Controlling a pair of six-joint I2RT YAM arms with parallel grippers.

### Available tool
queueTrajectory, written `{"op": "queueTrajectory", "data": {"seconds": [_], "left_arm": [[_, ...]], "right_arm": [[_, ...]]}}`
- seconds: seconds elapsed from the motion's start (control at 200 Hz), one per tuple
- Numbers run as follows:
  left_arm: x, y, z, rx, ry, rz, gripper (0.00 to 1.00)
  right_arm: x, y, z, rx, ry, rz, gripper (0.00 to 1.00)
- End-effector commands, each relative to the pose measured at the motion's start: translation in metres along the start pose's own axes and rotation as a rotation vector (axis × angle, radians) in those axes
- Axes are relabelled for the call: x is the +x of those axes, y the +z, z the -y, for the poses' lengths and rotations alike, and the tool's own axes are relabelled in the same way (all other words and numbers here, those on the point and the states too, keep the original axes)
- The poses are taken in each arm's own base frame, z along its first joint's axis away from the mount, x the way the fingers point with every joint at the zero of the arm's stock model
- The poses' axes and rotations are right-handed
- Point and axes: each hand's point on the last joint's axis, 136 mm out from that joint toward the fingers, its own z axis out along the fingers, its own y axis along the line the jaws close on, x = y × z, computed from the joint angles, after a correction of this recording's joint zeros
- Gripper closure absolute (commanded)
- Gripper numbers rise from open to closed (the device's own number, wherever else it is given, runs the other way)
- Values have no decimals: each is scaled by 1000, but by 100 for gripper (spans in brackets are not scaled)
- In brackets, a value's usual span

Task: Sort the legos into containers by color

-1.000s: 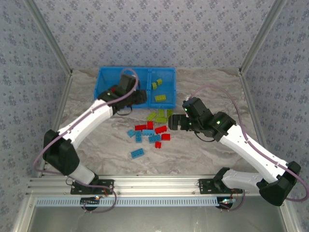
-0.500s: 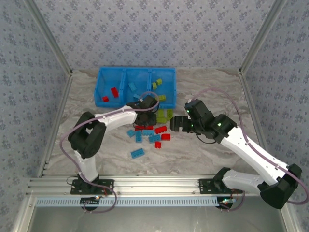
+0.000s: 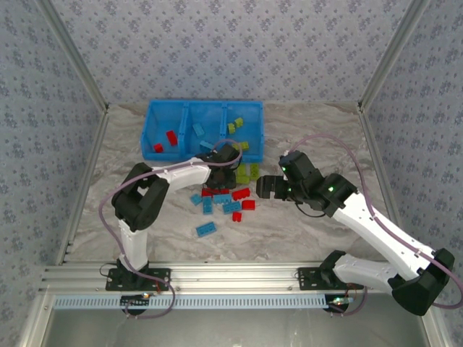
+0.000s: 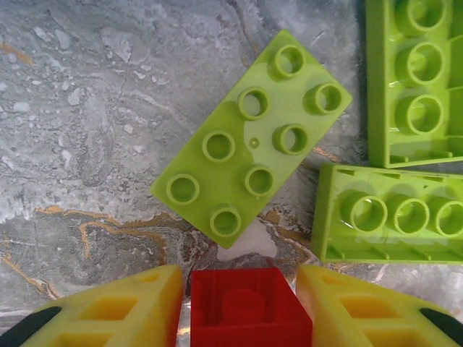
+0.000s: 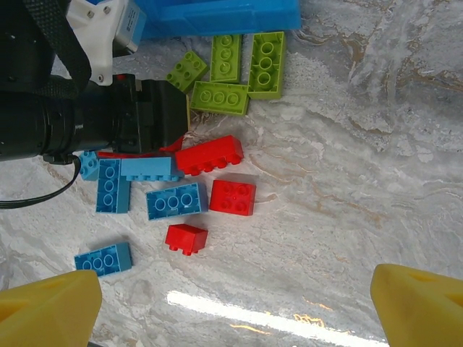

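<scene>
- A lone light-blue brick [image 3: 205, 229] lies nearest the arm bases, apart from the main pile.
- Beyond it, red and light-blue legos [image 3: 224, 199] lie mixed on the marble table [image 3: 304, 231]. In the right wrist view they include a small red brick [image 5: 186, 238], a square red brick [image 5: 233, 196] and a long red brick [image 5: 210, 155].
- The right gripper [image 3: 264, 186] hangs just to the right of this pile with its fingers [image 5: 51, 303] spread wide and nothing between them. Its arm bends in from the near right corner.
- The left gripper [image 3: 226, 160] is down at the far edge of the pile, and its black body covers some of the bricks there.
- Its yellow fingers [image 4: 108, 307] closely flank a red brick [image 4: 249, 311]. The right finger meets the brick, while a pale sliver shows at the left one. The brick is not clamped yet.
- The left arm folds sharply at its elbow and reaches right across the table.
- Just past that brick lies a yellow-green eight-stud brick [image 4: 253, 170], studs up, with two more green bricks [image 4: 394, 220] beside it.
- Farthest back sits the blue bin [image 3: 148, 126]. Its left compartment holds red bricks [image 3: 171, 137], the middle holds light-blue ones and the right holds green ones.
</scene>
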Motion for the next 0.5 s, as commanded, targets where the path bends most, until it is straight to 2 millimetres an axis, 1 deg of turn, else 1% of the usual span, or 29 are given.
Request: {"op": "queueTrajectory", "data": {"seconds": [0.0,0.085,0.14,0.22,0.295,0.355,0.415,0.445,0.495], "left_arm": [[-2,-5,5,2,27,-2,60],[-5,-11,8,17,25,11,68],[-10,-21,11,33,24,32,72],[-22,-43,15,60,23,84,74],[-37,-70,13,70,21,152,74],[-51,-92,7,66,18,212,74],[-69,-112,-4,56,4,274,75],[-80,-122,-12,41,-6,309,75],[-99,-136,-31,0,-32,370,75]], "right_arm": [[-1,-3,5,16,26,13,2],[-1,-3,4,12,27,14,2],[-1,-3,3,7,23,13,2],[-1,-4,-2,-22,7,12,2],[-1,-5,-18,-98,-15,12,2],[-2,-7,-33,-166,-42,19,2],[-5,-11,-45,-218,-71,36,2],[-6,-13,-48,-230,-77,43,2],[-9,-15,-51,-237,-81,61,2]]}}
